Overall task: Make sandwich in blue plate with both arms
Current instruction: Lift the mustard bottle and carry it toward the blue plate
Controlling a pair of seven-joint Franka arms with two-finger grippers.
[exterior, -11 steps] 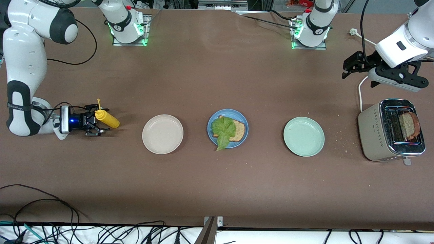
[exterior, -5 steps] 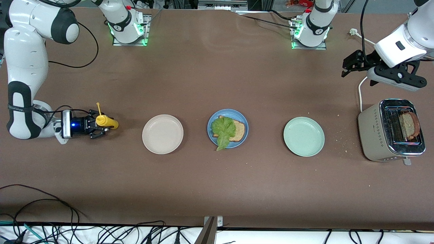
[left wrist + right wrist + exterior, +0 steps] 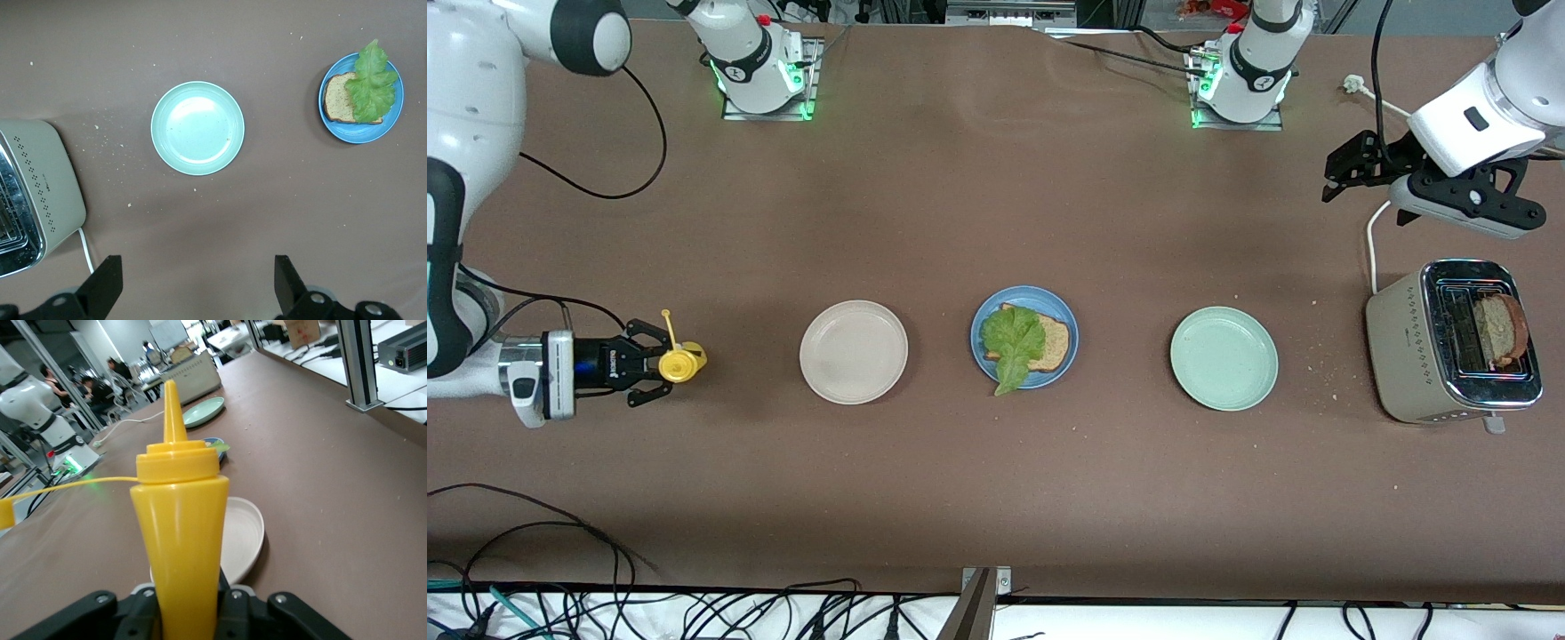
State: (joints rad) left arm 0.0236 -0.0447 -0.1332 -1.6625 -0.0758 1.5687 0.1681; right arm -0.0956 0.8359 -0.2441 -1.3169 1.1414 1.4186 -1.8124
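The blue plate [image 3: 983, 313] sits mid-table and holds a brown bread slice [image 3: 1055, 343] with a green lettuce leaf [image 3: 1011, 342] on it. Plate [image 3: 360, 137], bread [image 3: 335, 101] and lettuce [image 3: 372, 83] also show in the left wrist view. My right gripper [image 3: 651, 365] is shut on a yellow squeeze bottle [image 3: 679, 362], held upright over the table at the right arm's end; the bottle [image 3: 180, 540] fills the right wrist view. My left gripper [image 3: 1347, 169] hangs open and empty, high over the table beside the toaster, its fingertips [image 3: 107, 280] wide apart.
A beige plate [image 3: 854, 351] lies between the bottle and the blue plate. A mint-green plate [image 3: 1224, 358] lies toward the left arm's end. A toaster [image 3: 1400, 356] at that end holds a bread slice [image 3: 1501, 329]. Crumbs lie near it.
My right gripper has swung the yellow bottle from tilted to upright and lifted it higher. The left arm has barely moved.
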